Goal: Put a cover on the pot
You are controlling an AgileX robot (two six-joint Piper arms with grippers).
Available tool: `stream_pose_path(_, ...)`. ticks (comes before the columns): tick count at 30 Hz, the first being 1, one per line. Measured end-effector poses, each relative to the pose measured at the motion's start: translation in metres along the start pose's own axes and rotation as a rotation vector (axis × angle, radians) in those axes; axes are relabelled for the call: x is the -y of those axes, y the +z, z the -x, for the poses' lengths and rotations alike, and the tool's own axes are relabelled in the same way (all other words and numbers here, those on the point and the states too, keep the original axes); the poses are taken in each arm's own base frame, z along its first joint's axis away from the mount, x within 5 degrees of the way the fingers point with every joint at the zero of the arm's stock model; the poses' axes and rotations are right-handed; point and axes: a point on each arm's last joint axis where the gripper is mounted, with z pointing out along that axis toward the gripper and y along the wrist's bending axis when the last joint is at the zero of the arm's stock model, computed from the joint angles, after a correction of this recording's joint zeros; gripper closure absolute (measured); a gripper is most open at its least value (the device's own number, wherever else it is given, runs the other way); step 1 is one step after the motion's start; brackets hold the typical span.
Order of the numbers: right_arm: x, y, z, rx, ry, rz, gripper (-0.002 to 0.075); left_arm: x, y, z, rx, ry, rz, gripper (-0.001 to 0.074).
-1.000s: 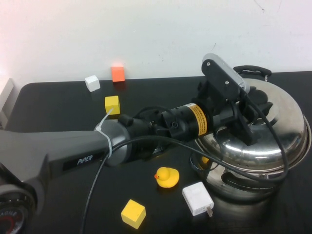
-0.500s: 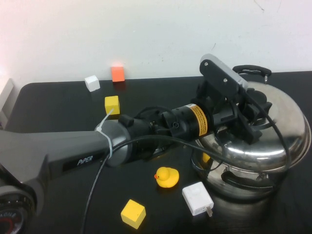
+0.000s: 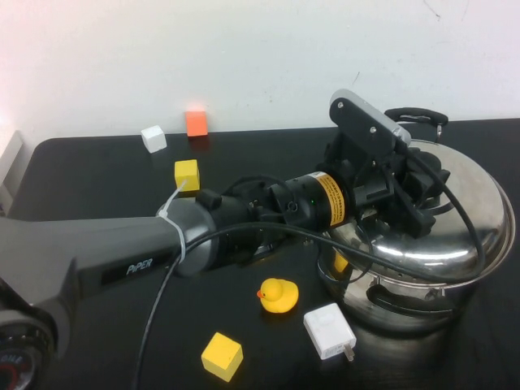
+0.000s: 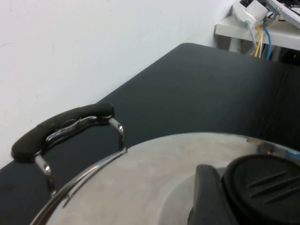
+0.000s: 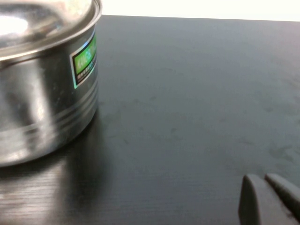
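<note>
The left arm [image 3: 122, 260] is grey with white "PiPER" lettering, a yellow label, black cables and a black left gripper [image 3: 410, 191].

The left gripper [image 3: 410, 191] now sits slightly further back and left over the domed steel lid [image 3: 455, 219], which looks more level on the shiny stainless-steel pot [image 3: 406, 301].

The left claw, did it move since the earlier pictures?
Yes. In the high view the left claw shifted slightly toward the orange block, with the lid settling lower on the pot.
</note>
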Motion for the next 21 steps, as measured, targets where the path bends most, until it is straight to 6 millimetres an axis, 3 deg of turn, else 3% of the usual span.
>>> stream_pose_path(4, 0.0, 0.0, 0.0, 0.0, 0.0, 0.0, 0.0728, 0.0, -0.007, 0.011, -0.017, 0.056, 0.028, 0.0253)
stream_pose_path(9, 0.0, 0.0, 0.0, 0.0, 0.0, 0.0, 0.0728, 0.003, -0.032, 0.054, -0.004, 0.217, 0.099, 0.0243)
stream_pose_path(15, 0.0, 0.0, 0.0, 0.0, 0.0, 0.0, 0.0728, 0.012, -0.086, 0.124, 0.054, 0.276, 0.219, 0.0372)
stream_pose_path(21, 0.0, 0.0, 0.0, 0.0, 0.0, 0.0, 0.0728, 0.019, -0.161, 0.175, 0.017, 0.267, 0.419, 0.0649)
